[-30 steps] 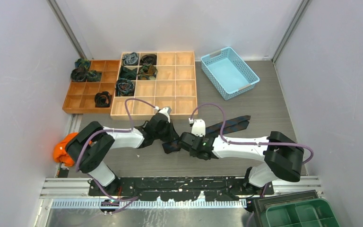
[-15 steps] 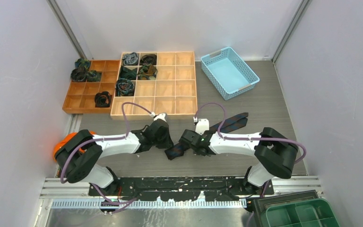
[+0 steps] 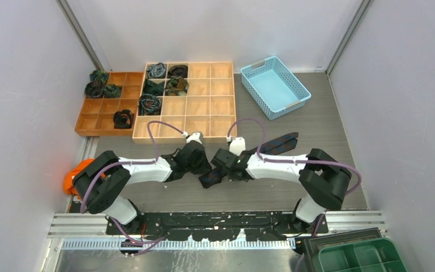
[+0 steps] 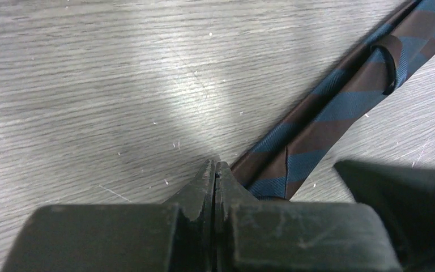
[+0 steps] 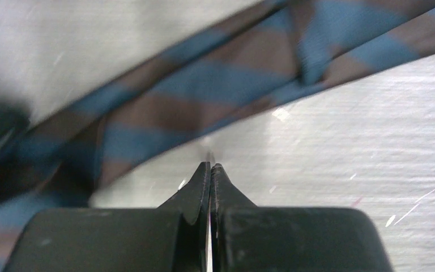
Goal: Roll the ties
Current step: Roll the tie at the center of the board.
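Observation:
A striped blue-and-brown tie [image 3: 263, 150] lies flat and diagonal on the grey table. It also shows in the left wrist view [image 4: 328, 107] and in the right wrist view [image 5: 221, 85]. My left gripper [image 3: 202, 164] is shut with nothing between its jaws [image 4: 215, 165]; its tip rests on the table just left of the tie's near end. My right gripper [image 3: 222, 163] is shut and empty [image 5: 209, 168], with its tip just short of the tie's edge. Several rolled ties [image 3: 149, 104] sit in the wooden trays.
Two wooden compartment trays, one pale [image 3: 209, 119] and one orange-brown [image 3: 93, 122], stand at the back left. A light blue basket [image 3: 297, 90] stands at the back right. An orange rounded object [image 3: 75, 180] lies by the left arm's base. A green bin [image 3: 357, 258] is at the near right corner.
Both grippers are still close to each other over the tie's near end. The right gripper moved slightly toward the back. The tie's near end shifted slightly.

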### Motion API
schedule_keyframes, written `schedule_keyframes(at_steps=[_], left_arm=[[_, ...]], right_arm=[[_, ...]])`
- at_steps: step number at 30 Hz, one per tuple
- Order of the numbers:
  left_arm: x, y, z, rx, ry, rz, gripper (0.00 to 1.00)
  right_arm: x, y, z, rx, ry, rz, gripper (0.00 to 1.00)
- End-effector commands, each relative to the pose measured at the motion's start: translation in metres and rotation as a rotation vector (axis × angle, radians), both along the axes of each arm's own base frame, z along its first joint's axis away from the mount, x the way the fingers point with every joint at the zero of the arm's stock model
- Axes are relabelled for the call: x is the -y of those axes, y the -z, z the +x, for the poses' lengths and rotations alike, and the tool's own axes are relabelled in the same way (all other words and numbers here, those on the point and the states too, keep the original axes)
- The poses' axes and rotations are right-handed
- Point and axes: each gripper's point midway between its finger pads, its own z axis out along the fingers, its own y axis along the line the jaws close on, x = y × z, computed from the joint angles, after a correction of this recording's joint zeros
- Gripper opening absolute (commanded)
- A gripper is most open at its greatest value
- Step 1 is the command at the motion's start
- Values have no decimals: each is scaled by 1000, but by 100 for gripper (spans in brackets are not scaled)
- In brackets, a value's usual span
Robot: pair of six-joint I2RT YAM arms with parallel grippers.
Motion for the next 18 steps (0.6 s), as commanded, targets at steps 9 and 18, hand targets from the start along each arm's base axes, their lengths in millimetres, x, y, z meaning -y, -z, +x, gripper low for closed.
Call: schedule_keyframes(at_steps=[9,18], left_arm=[[-108,100,-82,-295,-18,382,0],[-111,110,-95,-332,-12,364,0]], right_arm=[[-76,-7,-80,-7,-216,79,1],[-82,-1,-39,94,-196,-7,1]])
